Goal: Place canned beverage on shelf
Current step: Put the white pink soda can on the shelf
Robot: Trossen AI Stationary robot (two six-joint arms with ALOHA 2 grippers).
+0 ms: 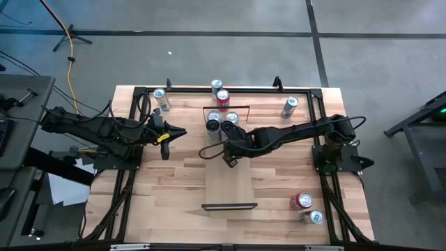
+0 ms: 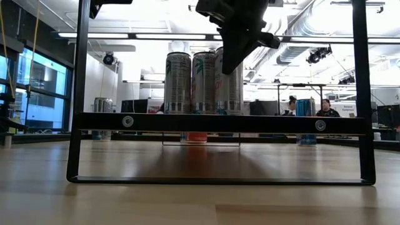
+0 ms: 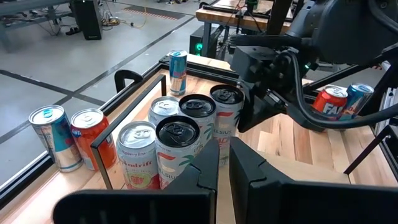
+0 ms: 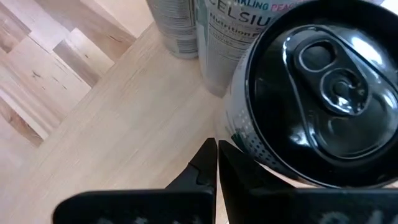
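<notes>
Several cans stand upright at the far end of the shelf [image 1: 230, 185], a pale plank with a black rail at each short end. My right gripper [image 4: 216, 152] is shut and slants down from the table's right, close beside the nearest black-topped can [image 4: 323, 93]. In the low view it [image 2: 226, 67] hangs in front of the row of cans [image 2: 194, 81]. My left gripper [image 3: 224, 168] is shut on nothing, held above the table to the left of the shelf, pointing at the cans. My right gripper has its shut fingertips [image 4: 208, 158] close against the side wall of the black-topped can [image 4: 249, 134], on its near side. Whether they touch it, I cannot tell. The can stands upright on the shelf.
Loose cans stand on the butcher-block table: a silver-blue one at the far left [image 1: 161, 99], two at the far edge [image 1: 220, 90], one at the far right [image 1: 289, 106], two at the near right [image 1: 306, 208]. The shelf's near half is bare.
</notes>
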